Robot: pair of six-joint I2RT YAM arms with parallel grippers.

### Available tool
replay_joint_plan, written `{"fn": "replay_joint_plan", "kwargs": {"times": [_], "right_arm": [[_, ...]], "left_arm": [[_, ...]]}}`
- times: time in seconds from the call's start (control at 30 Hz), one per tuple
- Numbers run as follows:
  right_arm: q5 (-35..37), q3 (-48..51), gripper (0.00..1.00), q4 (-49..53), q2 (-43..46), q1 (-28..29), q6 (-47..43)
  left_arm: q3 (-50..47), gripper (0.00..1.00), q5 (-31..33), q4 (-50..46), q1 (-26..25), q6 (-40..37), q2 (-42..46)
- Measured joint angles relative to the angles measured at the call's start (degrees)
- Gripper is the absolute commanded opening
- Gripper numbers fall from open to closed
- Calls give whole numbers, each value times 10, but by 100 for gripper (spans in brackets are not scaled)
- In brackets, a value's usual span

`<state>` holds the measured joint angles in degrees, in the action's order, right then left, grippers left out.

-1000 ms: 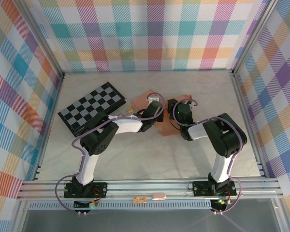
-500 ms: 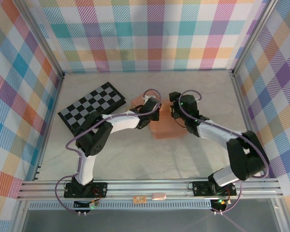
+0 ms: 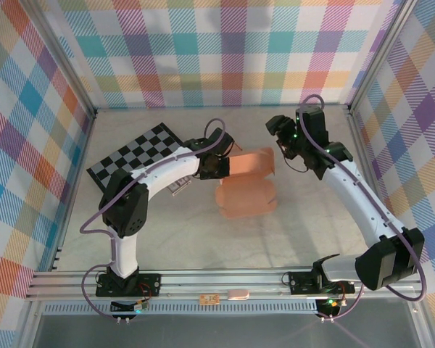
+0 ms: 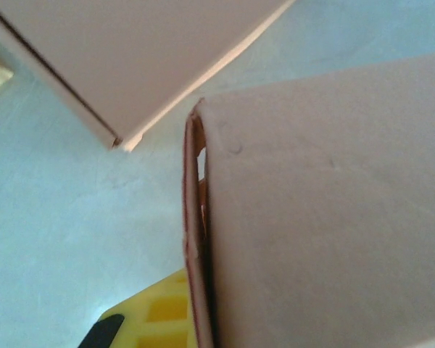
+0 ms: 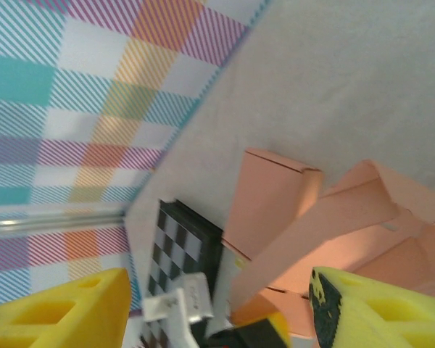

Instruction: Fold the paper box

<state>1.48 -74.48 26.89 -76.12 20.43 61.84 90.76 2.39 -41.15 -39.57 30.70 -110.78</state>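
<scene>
Your right gripper (image 3: 278,136) has swung away, jaws spread, clear of the peach paper box (image 3: 246,196); your left gripper (image 3: 219,163) pinches its flap.

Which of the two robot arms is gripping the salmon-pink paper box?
The left gripper, shut on an edge of the salmon-pink paper box; the right gripper hangs open, apart from it.

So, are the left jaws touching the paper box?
Touching. In the left wrist view the left gripper lies with its yellow pad against the paper box edge.
</scene>
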Motion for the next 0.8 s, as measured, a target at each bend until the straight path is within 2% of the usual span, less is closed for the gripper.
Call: {"fn": "replay_joint_plan", "kwargs": {"times": [0.2, 0.37, 0.6, 0.8], "right_arm": [[-27, -14, 63, 84, -3, 2, -60], [-37, -14, 60, 133, -9, 15, -85], [-42, -33, 56, 172, -39, 40, -101], [-45, -95, 54, 176, -121, 52, -103]], "left_arm": [[49, 0, -13, -104, 3, 0, 0], [66, 0, -15, -154, 3, 0, 0], [66, 0, -15, -191, 4, 0, 0], [67, 0, -19, -203, 4, 0, 0]]}}
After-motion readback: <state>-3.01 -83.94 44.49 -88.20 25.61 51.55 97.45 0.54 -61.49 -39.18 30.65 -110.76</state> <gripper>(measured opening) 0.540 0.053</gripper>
